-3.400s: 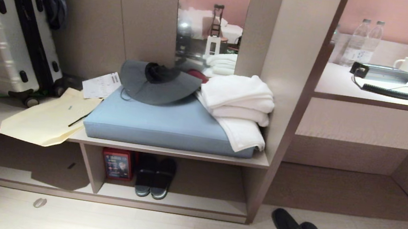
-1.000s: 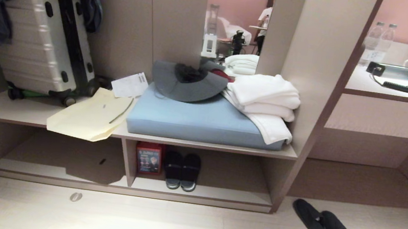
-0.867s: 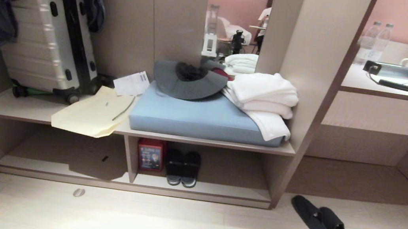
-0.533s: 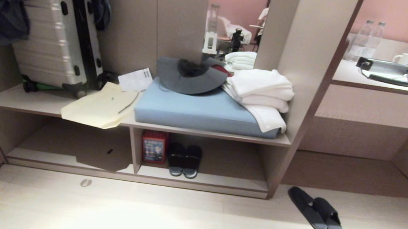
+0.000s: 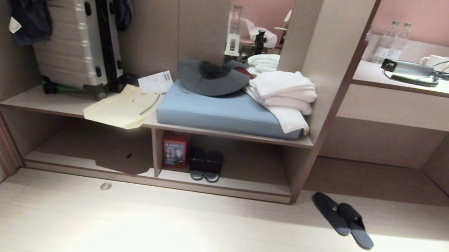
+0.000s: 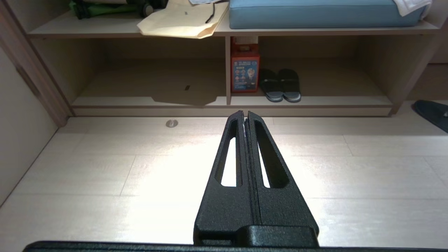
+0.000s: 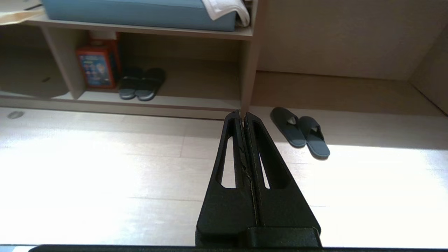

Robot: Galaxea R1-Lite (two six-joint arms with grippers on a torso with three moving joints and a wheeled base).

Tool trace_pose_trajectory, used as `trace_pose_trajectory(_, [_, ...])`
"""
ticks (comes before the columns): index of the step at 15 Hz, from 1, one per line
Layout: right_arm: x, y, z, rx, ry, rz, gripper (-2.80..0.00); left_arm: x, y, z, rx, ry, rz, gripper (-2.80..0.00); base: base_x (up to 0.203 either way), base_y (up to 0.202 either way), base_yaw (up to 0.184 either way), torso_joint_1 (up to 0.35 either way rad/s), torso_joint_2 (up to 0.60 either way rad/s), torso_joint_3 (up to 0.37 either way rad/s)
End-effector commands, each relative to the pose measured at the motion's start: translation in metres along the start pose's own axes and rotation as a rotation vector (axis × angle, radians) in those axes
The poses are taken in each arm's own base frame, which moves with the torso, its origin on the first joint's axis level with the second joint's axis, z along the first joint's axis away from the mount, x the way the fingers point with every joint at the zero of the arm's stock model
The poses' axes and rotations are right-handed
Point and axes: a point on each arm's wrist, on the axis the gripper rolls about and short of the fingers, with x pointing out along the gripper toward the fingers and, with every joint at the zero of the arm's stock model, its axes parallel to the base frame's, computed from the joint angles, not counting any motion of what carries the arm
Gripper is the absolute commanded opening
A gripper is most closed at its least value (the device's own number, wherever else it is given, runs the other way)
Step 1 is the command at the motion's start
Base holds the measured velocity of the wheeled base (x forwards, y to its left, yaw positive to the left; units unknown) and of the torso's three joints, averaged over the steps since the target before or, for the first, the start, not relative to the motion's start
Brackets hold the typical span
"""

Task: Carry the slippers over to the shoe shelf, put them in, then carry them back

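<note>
The dark grey slippers (image 5: 344, 214) lie side by side on the pale floor, just right of the shoe shelf (image 5: 225, 182), toes toward the wall; the same slippers (image 7: 300, 131) show in the right wrist view. The shoe shelf (image 6: 315, 100) is a low open compartment under the bench. Neither arm shows in the head view. My left gripper (image 6: 245, 113) is shut and empty, held above the floor in front of the shelf. Likewise shut and empty, my right gripper (image 7: 242, 112) hangs a good way short of the slippers.
A chunkier black pair (image 5: 206, 165) and a red box (image 5: 174, 149) stand in the shelf. Above are a blue cushion (image 5: 226, 113), white towels (image 5: 286, 95), a hat, a paper bag and a suitcase (image 5: 81, 35). A desk counter (image 5: 427, 88) stands at right.
The whole scene has shrunk and slid up in the head view: the camera has backed away from the shelf. The slippers and both grippers look unchanged.
</note>
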Motion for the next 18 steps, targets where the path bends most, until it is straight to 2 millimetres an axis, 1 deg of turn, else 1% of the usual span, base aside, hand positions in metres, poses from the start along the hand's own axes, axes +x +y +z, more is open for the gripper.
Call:
trace_pose_trajectory(1, [0.0001,0.0,-0.0004,-0.001,0.002,0.0,-2.8,-0.0001,0.0,0.0,0.0,-0.002,0.001,-2.8,-0.194,0.0,-0.001,0.005,0.0,0.005])
trace_pose_trajectory(18, [0.0001,0.0,-0.0004,-0.001,0.002,0.0,-2.8,0.0,0.0,0.0,0.0,0.0,0.0,-2.8,-0.196,0.0,0.001,0.002,0.0,0.002])
